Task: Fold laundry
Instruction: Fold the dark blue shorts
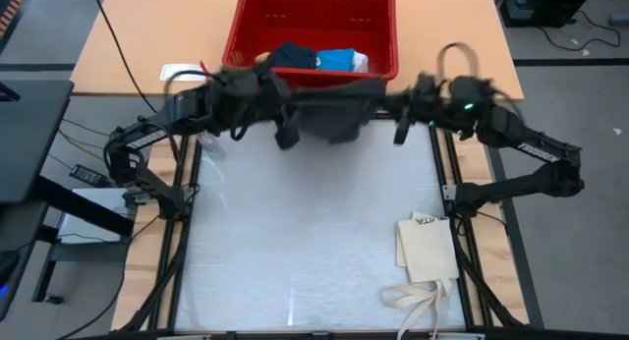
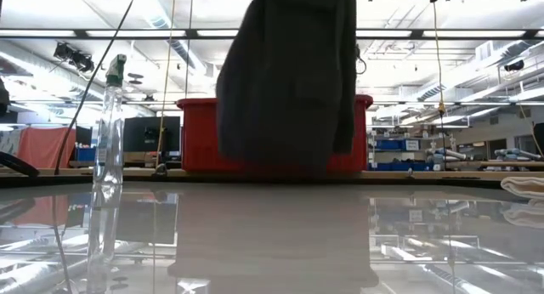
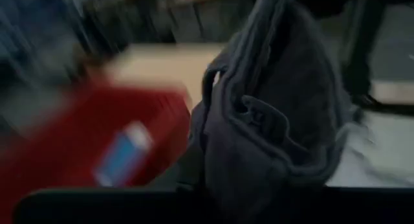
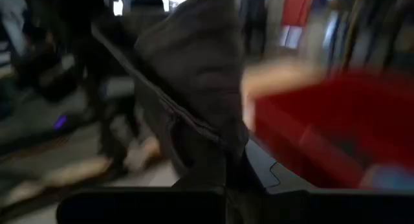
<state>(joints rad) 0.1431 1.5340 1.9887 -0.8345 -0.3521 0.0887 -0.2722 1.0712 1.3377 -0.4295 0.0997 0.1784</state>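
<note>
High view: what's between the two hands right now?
The dark grey shorts hang stretched between the left hand and right hand, in front of the red basket. The high view shows it.

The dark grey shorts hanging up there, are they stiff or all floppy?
Probably floppy: the dark grey cloth shorts hang limp in folds between the left gripper and right gripper. Likely light, since pinched edges hold them above the white table.

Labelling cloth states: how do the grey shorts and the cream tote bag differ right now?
The dark grey shorts hang in the air near the red basket, held between the left gripper and right gripper; the cream tote bag lies flat on the table, untouched. The shorts are bunched, the bag spread with straps trailing. Both are soft fabric.
</note>
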